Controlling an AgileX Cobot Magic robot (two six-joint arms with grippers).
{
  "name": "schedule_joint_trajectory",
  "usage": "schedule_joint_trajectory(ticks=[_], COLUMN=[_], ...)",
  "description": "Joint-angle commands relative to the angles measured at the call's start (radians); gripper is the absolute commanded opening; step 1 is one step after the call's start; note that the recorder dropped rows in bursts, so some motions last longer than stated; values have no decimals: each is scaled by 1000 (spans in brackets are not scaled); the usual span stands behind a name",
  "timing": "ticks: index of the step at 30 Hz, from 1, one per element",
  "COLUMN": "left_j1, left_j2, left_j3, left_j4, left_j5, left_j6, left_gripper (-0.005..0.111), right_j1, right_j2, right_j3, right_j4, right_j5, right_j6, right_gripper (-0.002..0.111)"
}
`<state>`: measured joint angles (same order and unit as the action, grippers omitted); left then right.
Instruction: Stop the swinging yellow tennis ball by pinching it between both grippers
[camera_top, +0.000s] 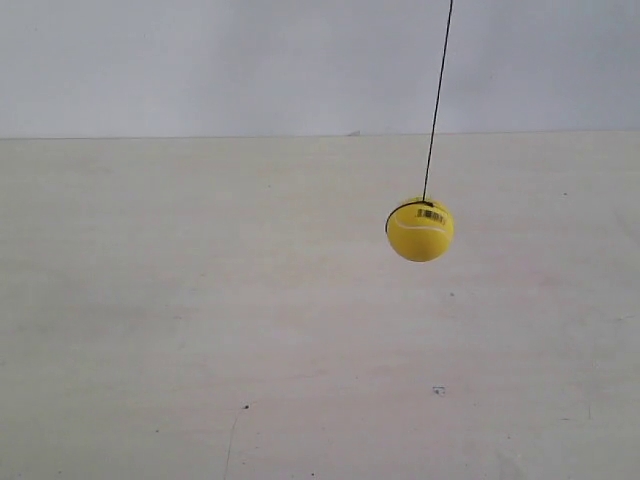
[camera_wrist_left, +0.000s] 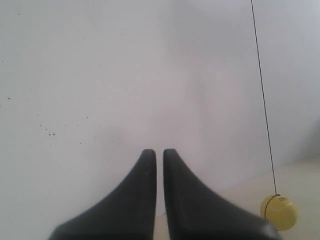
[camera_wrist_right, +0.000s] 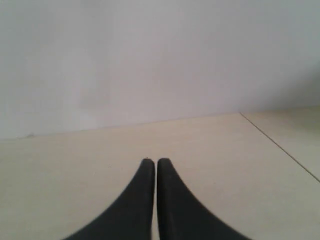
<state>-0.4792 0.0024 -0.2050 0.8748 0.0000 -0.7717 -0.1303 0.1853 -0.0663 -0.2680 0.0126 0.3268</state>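
1. String (camera_top: 436, 100) held the yellow tennis ball (camera_top: 420, 229) above the worktop (camera_top: 200, 330), touching nothing.
2. Left gripper (camera_wrist_left: 159, 152) had its jaws all but closed and empty; the ball hung well off to one side of them.
3. Right gripper (camera_wrist_right: 152, 161), jaws likewise closed and empty, had no ball in its view, so it was likely the farther arm.

Soft, bright, even light fills all three views, leaving the white wall (camera_top: 200, 60) and pale table (camera_top: 150, 330) washed out and low in contrast. The yellow tennis ball (camera_top: 420, 232) is crisp in the exterior view, brighter on top and dimmer beneath. In the left wrist view it looks paler and softer. The left gripper (camera_wrist_left: 159, 152) and right gripper (camera_wrist_right: 152, 161) are dark, slightly blurred shapes with a faint sheen.
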Motion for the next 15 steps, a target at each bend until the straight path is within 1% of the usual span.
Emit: schedule_joint_trajectory(ticks=[1, 4, 6, 10, 12, 15], left_j1=[-7, -7, -7, -7, -7, -7], left_j2=[-2, -2, -2, -2, -2, -2], left_j3=[4, 4, 4, 4, 4, 4], left_j4=[-4, -4, -4, -4, -4, -4], left_j5=[0, 0, 0, 0, 0, 0], left_j6=[-6, -6, -6, -6, -6, -6], left_gripper=[5, 5, 5, 5, 5, 5], right_j1=[-12, -12, -12, -12, -12, -12], right_j2=[-5, -5, -5, -5, -5, -5], right_j3=[39, 66, 66, 66, 66, 66], right_j4=[-1, -1, -1, -1, -1, -1], right_j5=[12, -53, 2, 5, 34, 129], right_j6=[-41, -44, -22, -22, -26, -57], right_gripper=[0, 0, 0, 0, 0, 0])
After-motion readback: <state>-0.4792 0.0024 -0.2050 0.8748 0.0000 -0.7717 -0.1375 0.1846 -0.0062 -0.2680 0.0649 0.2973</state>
